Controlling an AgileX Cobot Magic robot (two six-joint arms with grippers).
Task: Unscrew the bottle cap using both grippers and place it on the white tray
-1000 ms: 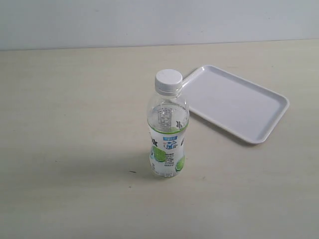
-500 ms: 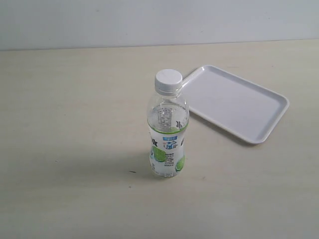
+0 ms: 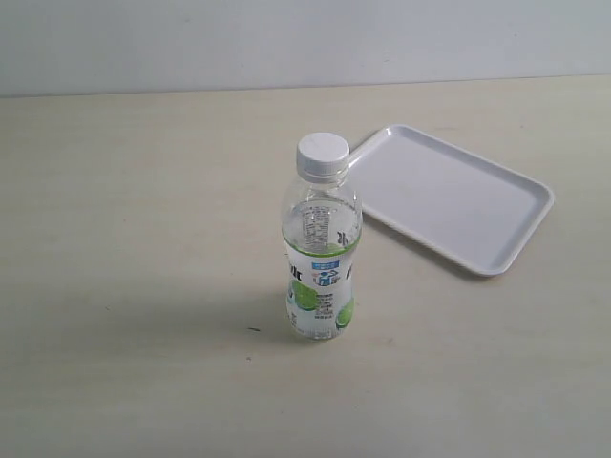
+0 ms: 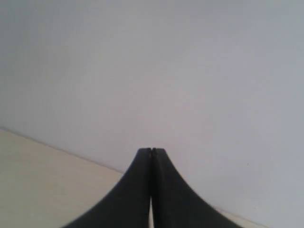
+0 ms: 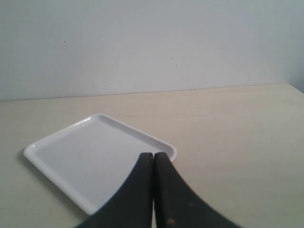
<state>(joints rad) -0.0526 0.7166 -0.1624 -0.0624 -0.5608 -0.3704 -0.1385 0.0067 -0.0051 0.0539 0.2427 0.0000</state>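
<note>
Jaws pressed together on the left gripper (image 4: 152,151), black fingers meeting tip to tip with nothing held between them. Faces a plain pale wall (image 4: 190,71), with a strip of light surface (image 4: 42,190) low to one side.

Jaws together on the right gripper (image 5: 153,155) as well, flat against each other and gripping nothing. Looks across the white tray (image 5: 85,152), with one rounded corner of it partly hidden behind the fingers and the same light surface stretching beyond to the wall.

From the exterior view: the bottle (image 3: 322,258) upright near the middle of the surface (image 3: 143,239), clear plastic, wrapped around its lower half by a white, blue and green label with green fruit. The bottle cap (image 3: 322,155) seated on the neck, white, round, ribbed on its side, not yet off. The white tray (image 3: 449,196) flat on the surface behind and to the right of the bottle, turned at an angle, with its low rim all around and one corner showing just behind the cap. Apart from the bottle's base.
</note>
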